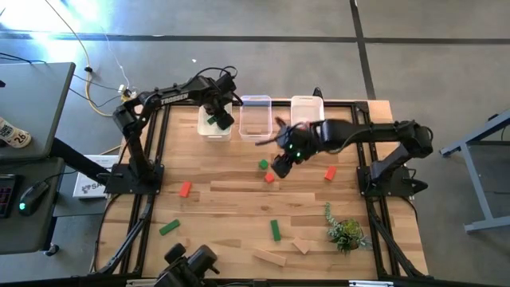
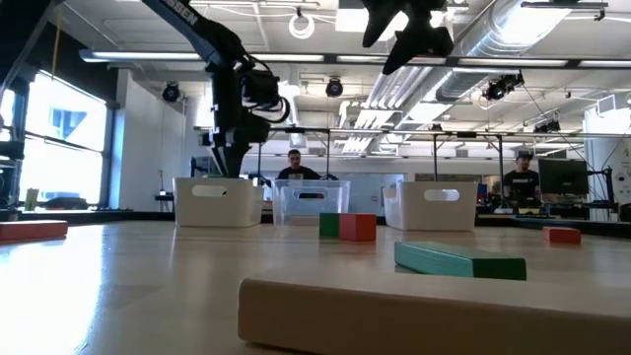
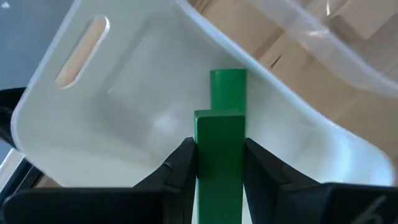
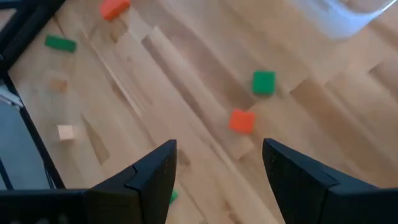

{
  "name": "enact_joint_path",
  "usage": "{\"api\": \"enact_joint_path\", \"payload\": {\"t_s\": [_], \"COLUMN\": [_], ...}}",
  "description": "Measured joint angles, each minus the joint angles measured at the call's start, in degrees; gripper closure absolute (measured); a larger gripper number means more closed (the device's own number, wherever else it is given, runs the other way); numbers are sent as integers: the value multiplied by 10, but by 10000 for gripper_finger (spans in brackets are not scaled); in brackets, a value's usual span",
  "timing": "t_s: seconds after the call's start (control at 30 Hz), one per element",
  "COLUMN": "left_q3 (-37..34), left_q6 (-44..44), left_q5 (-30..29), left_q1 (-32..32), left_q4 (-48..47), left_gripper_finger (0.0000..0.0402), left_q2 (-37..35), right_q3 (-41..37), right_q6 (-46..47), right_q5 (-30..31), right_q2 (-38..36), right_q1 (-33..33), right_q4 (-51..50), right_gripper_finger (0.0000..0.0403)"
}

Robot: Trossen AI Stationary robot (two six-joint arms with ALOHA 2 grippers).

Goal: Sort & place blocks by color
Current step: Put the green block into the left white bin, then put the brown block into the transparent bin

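My left gripper [image 3: 219,163] pinches a green block [image 3: 219,155] over the left bin [image 3: 93,124] — another green block [image 3: 228,90] lies inside. Next: let go. My right gripper [image 4: 217,180], wide and empty, hovers above the red cube [image 4: 240,121] — descend, grasp.

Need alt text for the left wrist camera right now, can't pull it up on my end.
The left gripper is shut on a green block, holding it over the white bin. A second green block already lies inside that bin, just beyond the held one. A clear bin and the wooden table show beyond.
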Motion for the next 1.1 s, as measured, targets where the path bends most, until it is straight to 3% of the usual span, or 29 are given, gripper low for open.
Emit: {"api": "enact_joint_path", "payload": {"t_s": [0.3, 0.77, 1.1], "left_q3": [0, 0, 0], "left_q6": [4, 19, 14], "left_q5": [-3, -13, -14], "left_q1": [0, -1, -1], "left_q4": [18, 30, 30], "left_gripper_finger": [315, 228, 206], "left_q2": [24, 24, 24], "right_q3": [0, 0, 0], "right_q6": [80, 210, 299], "right_q5": [0, -60, -57], "right_q2": [57, 128, 133], "right_q1": [73, 170, 226], "right_q4": [10, 26, 38], "right_gripper_finger": [178, 178, 178]}}
